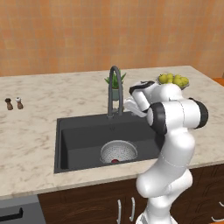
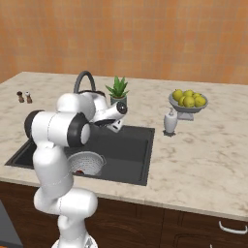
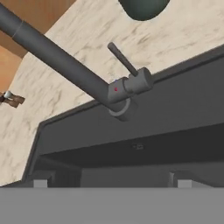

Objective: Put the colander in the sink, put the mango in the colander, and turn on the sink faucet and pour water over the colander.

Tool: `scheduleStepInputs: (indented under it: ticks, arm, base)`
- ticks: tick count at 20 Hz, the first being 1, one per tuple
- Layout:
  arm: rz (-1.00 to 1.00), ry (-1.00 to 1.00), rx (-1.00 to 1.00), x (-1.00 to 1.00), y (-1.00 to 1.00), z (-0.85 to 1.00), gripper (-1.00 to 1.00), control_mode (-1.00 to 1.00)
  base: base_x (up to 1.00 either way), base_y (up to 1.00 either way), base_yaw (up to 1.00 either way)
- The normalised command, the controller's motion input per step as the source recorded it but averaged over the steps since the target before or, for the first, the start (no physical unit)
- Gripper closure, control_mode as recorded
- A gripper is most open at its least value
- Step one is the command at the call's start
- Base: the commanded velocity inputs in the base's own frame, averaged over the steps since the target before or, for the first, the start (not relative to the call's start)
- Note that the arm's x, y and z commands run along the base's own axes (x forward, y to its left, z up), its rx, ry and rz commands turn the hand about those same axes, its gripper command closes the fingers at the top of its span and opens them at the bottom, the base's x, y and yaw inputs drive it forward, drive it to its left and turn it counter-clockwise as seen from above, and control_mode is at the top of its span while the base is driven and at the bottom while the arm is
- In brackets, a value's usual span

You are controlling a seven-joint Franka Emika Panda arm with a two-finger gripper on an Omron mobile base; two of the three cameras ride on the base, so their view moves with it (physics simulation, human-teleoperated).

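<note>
I am looking across a pale marbled stone counter (image 1: 35,131) that fills the middle of both base views, backed by an orange-tan wall (image 1: 109,30) along the top of the frame and dark wood cabinet fronts (image 1: 87,203) along the bottom. The sink (image 1: 76,140) sits in the centre of the left base view, a dark charcoal basin. The colander (image 1: 118,153) rests on the sink floor toward its lower centre, and the mango (image 1: 115,161) lies inside it at the near edge, a small dark red spot.

The sink faucet (image 1: 113,89) rises at the back rim of the sink, just above centre, with a small potted plant (image 1: 115,83) right behind it. My gripper (image 1: 130,105) hangs just right of the faucet's base; I cannot tell how far its fingers are apart. In the hand view the faucet's side lever (image 3: 123,59) stands near the upper centre.

At the left edge of the left base view stand two small shakers (image 1: 13,103). In the right base view a footed bowl of yellow fruit (image 2: 188,101) sits at the upper right, with a white soap dispenser (image 2: 170,121) just left of it.
</note>
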Motion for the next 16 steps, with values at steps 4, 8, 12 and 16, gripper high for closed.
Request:
scheduleStepInputs:
  ticks: [4,8,12,16]
  arm:
    - [-0.07,-0.04,0.04,0.62,0.16,0.0,-1.0,-1.0]
    - [-0.08,0.0,0.01,0.52,0.0,0.0,-1.0,-1.0]
    - [-0.06,0.0,0.01,0.49,0.0,0.0,-1.0,-1.0]
    - [-0.06,0.0,0.02,0.58,0.0,-0.03,-1.0,-1.0]
  base:
    - [0.0,0.0,0.0]
    - [0.0,0.0,0.0]
    - [0.0,0.0,0.0]
    - [0.0,0.0,0.0]
